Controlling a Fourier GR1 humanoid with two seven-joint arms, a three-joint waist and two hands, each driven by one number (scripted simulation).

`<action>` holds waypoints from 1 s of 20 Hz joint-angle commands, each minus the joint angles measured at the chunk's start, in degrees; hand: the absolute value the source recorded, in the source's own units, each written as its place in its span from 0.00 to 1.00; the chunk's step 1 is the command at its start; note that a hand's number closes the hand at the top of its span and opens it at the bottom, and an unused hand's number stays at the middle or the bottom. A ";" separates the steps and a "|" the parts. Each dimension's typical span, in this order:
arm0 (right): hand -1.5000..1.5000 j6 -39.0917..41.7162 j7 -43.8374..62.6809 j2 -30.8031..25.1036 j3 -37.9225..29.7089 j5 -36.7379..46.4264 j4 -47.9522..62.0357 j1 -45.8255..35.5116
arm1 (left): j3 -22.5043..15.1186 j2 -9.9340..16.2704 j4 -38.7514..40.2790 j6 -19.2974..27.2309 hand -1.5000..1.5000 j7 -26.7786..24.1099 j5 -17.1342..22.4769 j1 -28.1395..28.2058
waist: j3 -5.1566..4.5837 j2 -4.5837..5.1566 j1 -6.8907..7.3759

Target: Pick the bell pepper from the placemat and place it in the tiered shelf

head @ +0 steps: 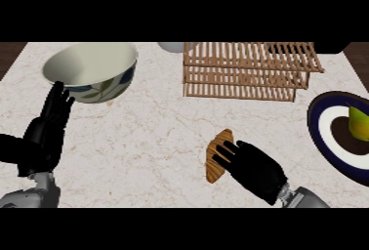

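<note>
The bell pepper (358, 122), yellow-green, lies on a round placemat (317, 132) with a dark blue rim and a white ring, cut off by the right edge. The wooden slatted tiered shelf (249, 68) stands at the back, right of centre, with nothing showing on it. My right hand (256, 170) is open at lower centre, well left of the placemat, its fingers reaching over a brown croissant (215, 163). My left hand (45, 131) rests open at the left edge, fingers up, just below the bowl.
A large cream bowl (90, 68) with a leaf pattern stands at the back left. A grey round object (172, 46) peeks in behind the shelf's left corner. Bare marble counter (144, 132) lies between the hands and in front of the shelf.
</note>
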 commanded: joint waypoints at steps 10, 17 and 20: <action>1.00 2.49 21.89 18.13 -13.87 -2.62 3.49 9.25 | 1.41 -0.17 -0.80 0.71 0.50 -0.21 -0.36 1.58 | 0.28 0.78 -2.62; 1.00 2.35 48.61 24.22 -9.61 -15.64 -5.97 8.82 | -0.88 -1.73 -0.75 -0.03 0.50 -1.48 -0.63 1.93 | 0.29 0.72 0.09; 1.00 -0.26 59.59 24.32 -6.27 -20.30 -12.94 2.54 | -0.67 -1.24 -1.12 0.43 0.50 0.92 -0.92 0.33 | 0.31 0.56 0.35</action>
